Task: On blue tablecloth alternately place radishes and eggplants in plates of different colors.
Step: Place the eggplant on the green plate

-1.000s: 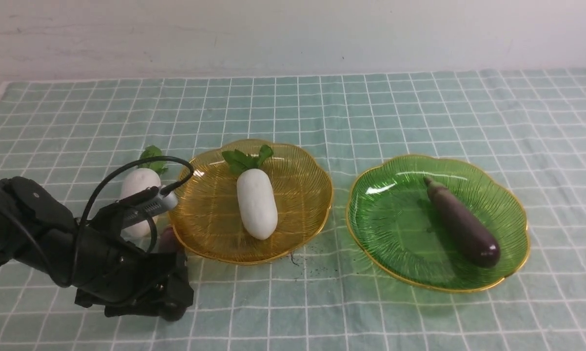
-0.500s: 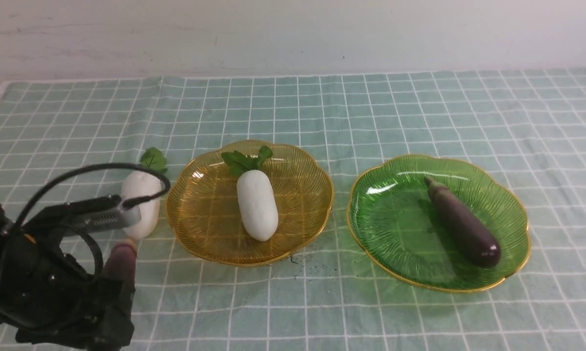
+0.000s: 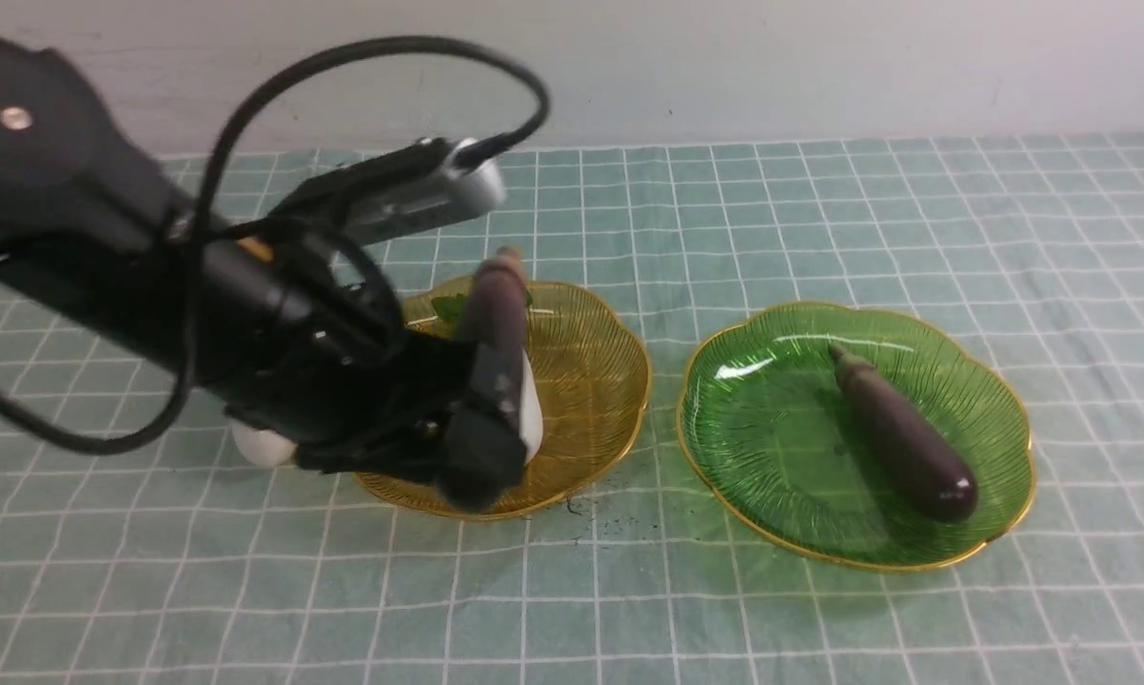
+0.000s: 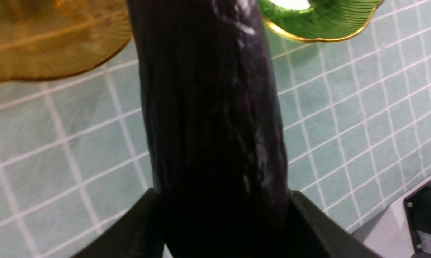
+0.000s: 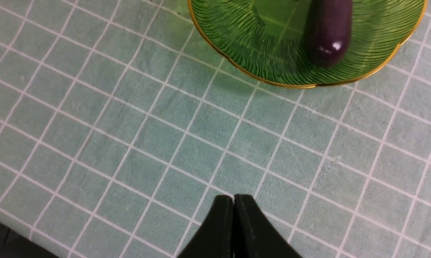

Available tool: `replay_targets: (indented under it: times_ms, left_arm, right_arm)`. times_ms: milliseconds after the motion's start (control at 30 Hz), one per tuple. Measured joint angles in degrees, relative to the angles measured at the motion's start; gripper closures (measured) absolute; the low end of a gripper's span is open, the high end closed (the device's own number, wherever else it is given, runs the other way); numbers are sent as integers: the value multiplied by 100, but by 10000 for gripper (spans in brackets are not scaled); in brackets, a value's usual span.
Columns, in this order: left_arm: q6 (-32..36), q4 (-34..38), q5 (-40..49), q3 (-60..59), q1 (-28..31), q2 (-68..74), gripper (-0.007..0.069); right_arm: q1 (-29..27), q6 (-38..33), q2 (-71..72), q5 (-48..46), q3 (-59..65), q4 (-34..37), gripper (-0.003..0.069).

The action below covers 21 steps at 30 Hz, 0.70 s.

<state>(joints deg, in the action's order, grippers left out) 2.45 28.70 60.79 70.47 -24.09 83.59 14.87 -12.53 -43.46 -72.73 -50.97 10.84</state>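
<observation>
My left gripper (image 3: pixel 484 409) is shut on a dark purple eggplant (image 3: pixel 496 309), held in the air over the near left part of the amber plate (image 3: pixel 596 381), stem end uppermost. In the left wrist view the eggplant (image 4: pixel 208 107) fills the space between the black fingers (image 4: pixel 319 222). One radish (image 3: pixel 532 414) lies in the amber plate, mostly hidden by the arm. Another radish (image 3: pixel 263 447) peeks out on the blue tablecloth (image 3: pixel 819 209) left of that plate. The green plate (image 3: pixel 724 476) holds a second eggplant (image 3: pixel 900 438). My right gripper (image 5: pixel 233 200) is shut and empty, hovering above cloth near the green plate (image 5: pixel 237 53).
A pale wall (image 3: pixel 819 67) stands behind the table. Dark specks (image 3: pixel 591 504) mark the cloth in front of the amber plate. The left arm's cable (image 3: pixel 391 57) loops high above the plate. The cloth's near edge and a black robot part (image 4: pixel 427 215) show in the left wrist view.
My left arm has lifted the eggplant off the cloth at the near left and swung it up and rightward over the amber plate. The plates and the other vegetables stayed put.
</observation>
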Motion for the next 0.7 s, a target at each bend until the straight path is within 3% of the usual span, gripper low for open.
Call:
replay_targets:
  times_ms: [233,533,700]
  left_arm:
    - [-32,37,-72,1657,-968,1817,255]
    - [-50,46,-8,3540,-1435,3766,255]
    - [-74,282,-97,3939,-1525,4239,255]
  right_arm:
    - [0,0,768,0,0,121,673]
    - [0,0,2323,-37,0,145,673]
    - [0,11,2866,-71,0,71,673]
